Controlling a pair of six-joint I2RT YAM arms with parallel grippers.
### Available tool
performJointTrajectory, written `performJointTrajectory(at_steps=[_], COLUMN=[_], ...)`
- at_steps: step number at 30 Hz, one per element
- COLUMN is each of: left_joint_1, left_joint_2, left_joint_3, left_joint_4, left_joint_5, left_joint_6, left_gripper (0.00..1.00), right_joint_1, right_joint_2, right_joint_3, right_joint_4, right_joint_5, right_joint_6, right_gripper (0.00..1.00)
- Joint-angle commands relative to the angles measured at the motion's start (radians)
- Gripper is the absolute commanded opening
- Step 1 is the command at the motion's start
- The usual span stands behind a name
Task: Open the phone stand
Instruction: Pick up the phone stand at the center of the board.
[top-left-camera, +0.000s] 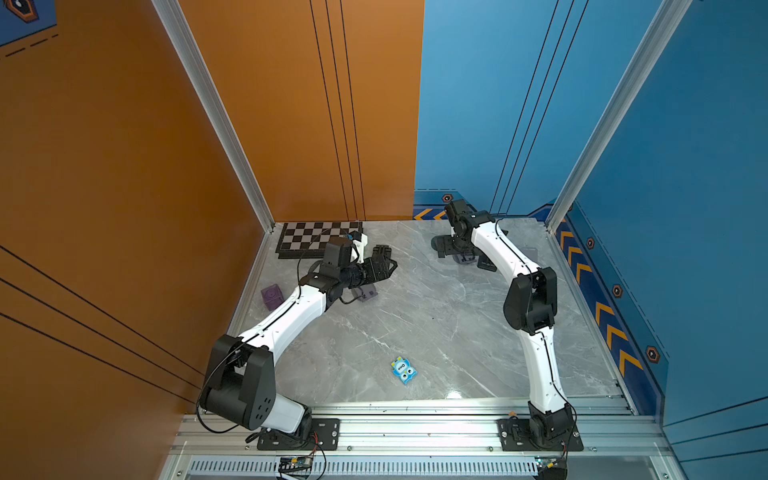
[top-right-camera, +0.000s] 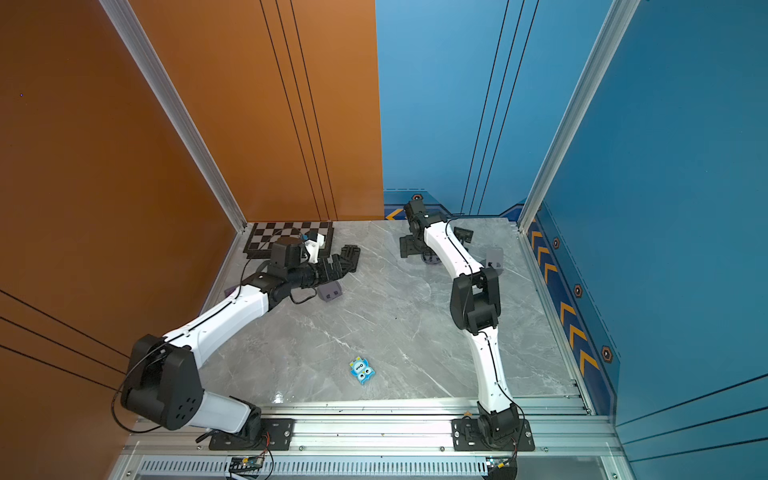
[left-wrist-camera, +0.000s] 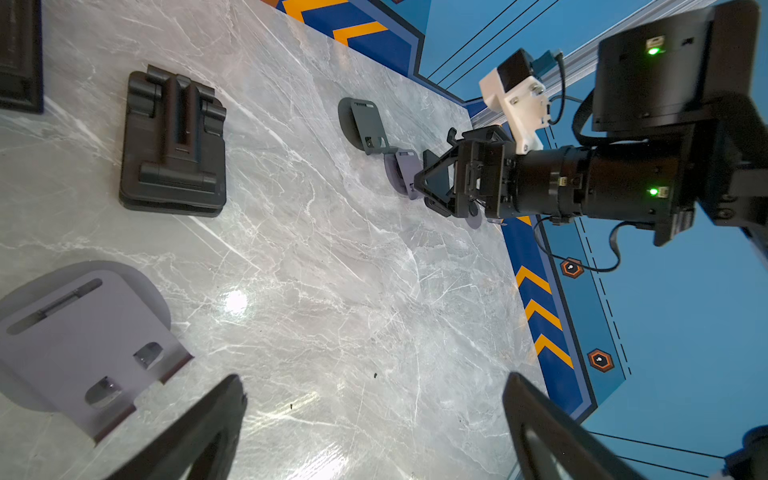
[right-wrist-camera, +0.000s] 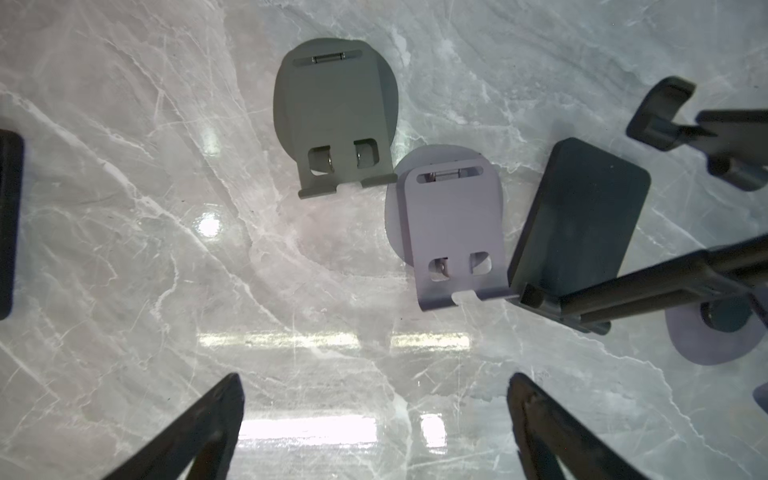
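Right end effector (right-wrist-camera: 374, 378) spread wide, empty; lilac phone stand (right-wrist-camera: 455, 232) apparently just ahead

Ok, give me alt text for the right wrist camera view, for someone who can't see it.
Past the open right gripper, which holds nothing, a dark grey phone stand and a lilac phone stand sit close together on a grey marble table. A black rectangular panel is beside the lilac one.

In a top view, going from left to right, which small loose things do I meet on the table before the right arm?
First the purple cube → grey phone stand → blue toy.
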Motion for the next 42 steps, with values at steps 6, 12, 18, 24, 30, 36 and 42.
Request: performJointTrajectory(at_steps=[6, 12, 18, 24, 30, 36, 42], left_joint_1=[0.01, 0.01, 0.01, 0.01, 0.01, 0.01, 0.007], left_joint_2=[0.05, 0.087, 0.113, 0.123, 0.13, 0.139, 0.15], left_joint_3=[0.044, 0.072, 0.088, 0.092, 0.094, 0.099, 0.11], left_joint_4=[-0.023, -0.023, -0.023, -0.024, -0.024, -0.022, -0.021], left_joint_5=[-0.003, 0.002, 0.006, 0.007, 0.008, 0.01, 0.01], left_joint_6=[0.026, 0.021, 0.021, 0.02, 0.018, 0.016, 0.016], left_gripper=[0.98, 0.98, 0.98, 0.98, 0.98, 0.98, 0.98], right_joint_1=[-0.036, -0.082, -0.105, -0.114, -0.114, -0.115, -0.116], right_joint_2=[0.115, 0.17, 0.222, 0.263, 0.282, 0.285, 0.274], right_joint_3=[0.144, 0.174, 0.209, 0.221, 0.222, 0.223, 0.219], right_joint_4=[-0.057, -0.056, -0.055, -0.055, -0.056, -0.055, -0.06], right_joint_5=[0.071, 0.034, -0.005, -0.045, -0.048, -0.052, -0.056], right_joint_6=[-0.038, -0.018, -0.014, -0.01, -0.008, -0.004, -0.001], right_gripper=[1.0, 1.0, 1.0, 0.99, 0.85, 0.69, 0.46])
